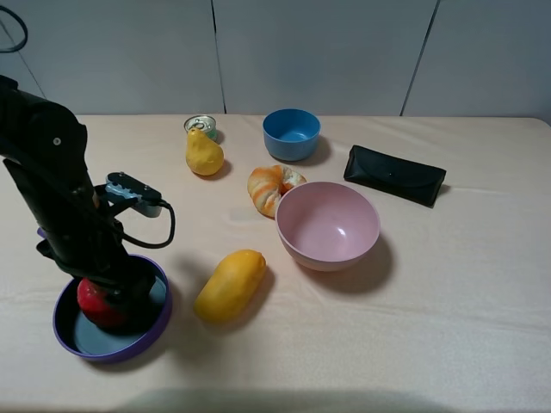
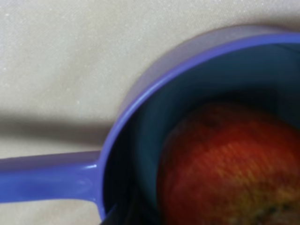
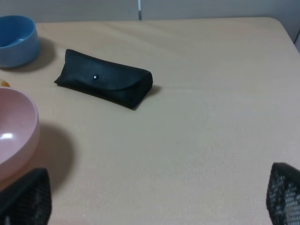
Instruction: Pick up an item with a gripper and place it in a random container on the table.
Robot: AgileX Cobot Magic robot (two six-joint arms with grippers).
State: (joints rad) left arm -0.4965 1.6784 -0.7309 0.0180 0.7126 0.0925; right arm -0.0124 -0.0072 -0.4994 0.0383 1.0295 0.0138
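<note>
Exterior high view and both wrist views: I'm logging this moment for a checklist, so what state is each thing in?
Apple: inside the pan, under the left gripper.
Pan: upright, holding the apple.
Left gripper: down in the pan; open or shut cannot be told.
Right gripper: open, empty.
Pink bowl: upright, empty.
Blue bowl: upright, empty.
Black case: closed.
Mango: lying on the table.
Pear: upright.

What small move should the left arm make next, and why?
Probably lift the left gripper straight up. The apple already sits inside the pan, with the pan's rim around it in the wrist view, so the placing looks done. I cannot tell whether the jaws grip it; a straight lift should avoid knocking the rim.
</note>
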